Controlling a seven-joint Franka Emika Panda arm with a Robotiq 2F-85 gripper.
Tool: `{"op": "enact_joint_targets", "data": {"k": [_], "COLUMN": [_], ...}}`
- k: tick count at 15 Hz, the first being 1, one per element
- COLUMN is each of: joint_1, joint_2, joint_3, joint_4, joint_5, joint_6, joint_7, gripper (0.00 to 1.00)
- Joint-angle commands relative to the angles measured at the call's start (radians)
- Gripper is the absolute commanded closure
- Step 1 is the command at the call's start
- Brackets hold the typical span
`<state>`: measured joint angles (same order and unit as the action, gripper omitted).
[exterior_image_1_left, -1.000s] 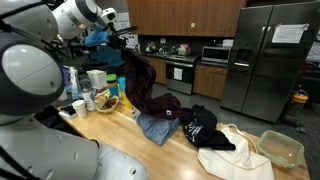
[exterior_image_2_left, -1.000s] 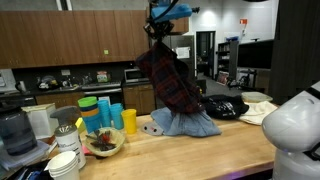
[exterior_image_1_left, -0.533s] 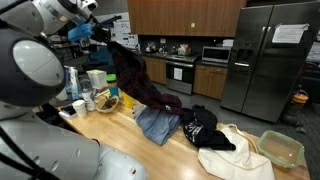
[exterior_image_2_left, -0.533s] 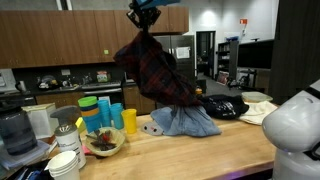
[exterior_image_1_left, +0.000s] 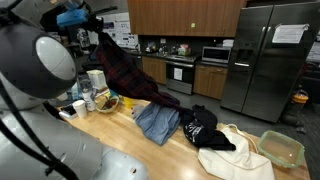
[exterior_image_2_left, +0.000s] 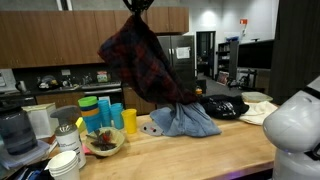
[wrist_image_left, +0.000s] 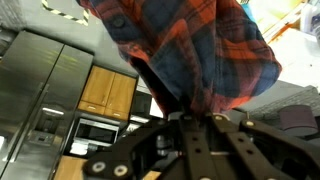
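Note:
A red and dark plaid shirt (exterior_image_2_left: 145, 62) hangs high above the wooden counter (exterior_image_2_left: 180, 150), and my gripper (exterior_image_2_left: 138, 5) is shut on its top. In an exterior view the gripper (exterior_image_1_left: 88, 22) holds the same plaid shirt (exterior_image_1_left: 122, 70), whose lower end trails down to the pile of clothes. The wrist view shows the plaid shirt (wrist_image_left: 190, 45) bunched between my gripper (wrist_image_left: 195, 115) jaws. A blue denim garment (exterior_image_2_left: 185, 122) lies on the counter under the shirt's hem, also seen as the blue denim garment (exterior_image_1_left: 157, 124).
Coloured cups (exterior_image_2_left: 110, 114), a bowl (exterior_image_2_left: 103, 142) and jars stand at one end of the counter. A black garment (exterior_image_1_left: 203, 128), a cream cloth (exterior_image_1_left: 238, 155) and a green container (exterior_image_1_left: 282, 148) lie at the other. A steel fridge (exterior_image_1_left: 268, 60) stands behind.
My gripper has carried the plaid shirt higher and sideways, away from the clothes pile toward the cups. The shirt now stretches out more, its lower end still on the denim garment.

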<state>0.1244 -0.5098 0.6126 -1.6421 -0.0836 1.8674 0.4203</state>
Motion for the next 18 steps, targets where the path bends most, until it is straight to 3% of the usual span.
{"op": "enact_joint_targets", "data": {"k": [1,4,8,13,18], "joint_1": [0.055,0.061,0.061,0.032,-0.018], "joint_2": [0.103,0.141,0.156,0.167,0.174], "joint_3": [-0.093,-0.122,-0.093,0.004,0.114], "joint_4": [0.129,0.214,0.379,0.578,0.681], "joint_5": [0.123,0.158,0.108,0.013,-0.058], "joint_6": [-0.070,-0.180,-0.316,-0.447,-0.499], "joint_7": [-0.051,-0.047,-0.023,-0.006,-0.006], "gripper": [0.98,0.98,0.98,0.98,0.98]}}
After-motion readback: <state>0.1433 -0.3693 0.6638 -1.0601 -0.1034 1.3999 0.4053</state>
